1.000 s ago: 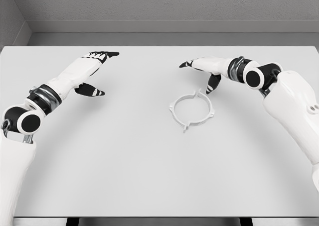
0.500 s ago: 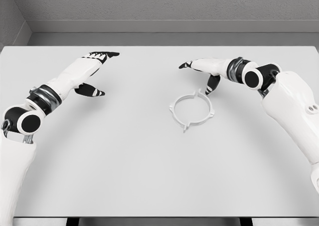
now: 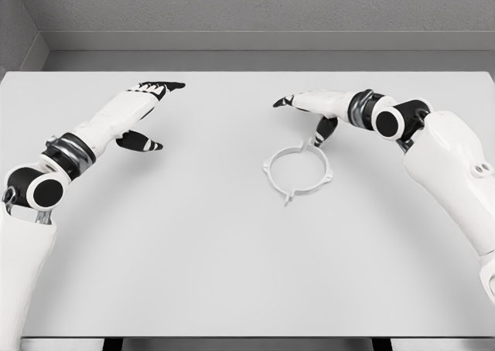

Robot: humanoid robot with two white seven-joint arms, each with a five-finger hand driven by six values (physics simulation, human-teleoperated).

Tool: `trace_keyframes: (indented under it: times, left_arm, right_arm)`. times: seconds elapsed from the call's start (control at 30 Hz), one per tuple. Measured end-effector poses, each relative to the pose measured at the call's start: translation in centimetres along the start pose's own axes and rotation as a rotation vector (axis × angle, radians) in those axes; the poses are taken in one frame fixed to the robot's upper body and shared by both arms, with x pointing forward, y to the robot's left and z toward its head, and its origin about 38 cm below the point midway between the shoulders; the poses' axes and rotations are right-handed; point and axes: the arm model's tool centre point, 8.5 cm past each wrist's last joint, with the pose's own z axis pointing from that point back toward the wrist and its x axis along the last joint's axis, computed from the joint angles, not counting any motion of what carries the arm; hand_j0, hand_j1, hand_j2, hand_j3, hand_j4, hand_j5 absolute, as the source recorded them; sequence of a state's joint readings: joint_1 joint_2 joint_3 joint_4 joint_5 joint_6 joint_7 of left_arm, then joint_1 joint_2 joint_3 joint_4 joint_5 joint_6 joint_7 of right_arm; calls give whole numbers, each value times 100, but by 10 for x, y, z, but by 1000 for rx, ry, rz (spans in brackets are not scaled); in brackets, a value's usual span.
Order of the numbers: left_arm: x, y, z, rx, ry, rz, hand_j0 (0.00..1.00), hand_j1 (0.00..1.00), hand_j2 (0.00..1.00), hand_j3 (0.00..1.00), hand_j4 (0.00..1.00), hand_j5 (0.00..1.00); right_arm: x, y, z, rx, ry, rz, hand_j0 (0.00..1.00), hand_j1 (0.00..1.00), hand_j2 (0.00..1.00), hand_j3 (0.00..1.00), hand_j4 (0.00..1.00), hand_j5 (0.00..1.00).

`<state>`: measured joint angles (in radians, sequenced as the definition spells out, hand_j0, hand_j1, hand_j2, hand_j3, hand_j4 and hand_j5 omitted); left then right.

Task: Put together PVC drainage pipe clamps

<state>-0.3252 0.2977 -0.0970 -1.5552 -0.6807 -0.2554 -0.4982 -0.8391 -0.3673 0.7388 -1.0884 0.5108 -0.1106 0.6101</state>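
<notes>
Two white robot arms reach over a pale grey surface point(image 3: 232, 274). A white plastic ring-shaped pipe clamp point(image 3: 298, 170) with small tabs lies flat right of the surface's middle. The right hand point(image 3: 309, 107) hovers just behind it, fingers spread, thumb pointing down near the ring's far rim, holding nothing. The left hand point(image 3: 143, 107) is open and empty toward the far left corner.
</notes>
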Motion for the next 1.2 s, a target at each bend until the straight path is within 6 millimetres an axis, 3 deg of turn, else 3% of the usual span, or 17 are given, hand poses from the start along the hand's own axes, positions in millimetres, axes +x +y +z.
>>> trace_keyframes:
  times: [1.2]
  left_arm:
    - [1, 1, 0, 3, -3, -2, 100, 100, 100, 100, 100, 100]
  right_arm:
    - [11, 1, -3, -1, -24, 7, 100, 100, 100, 100, 100, 100]
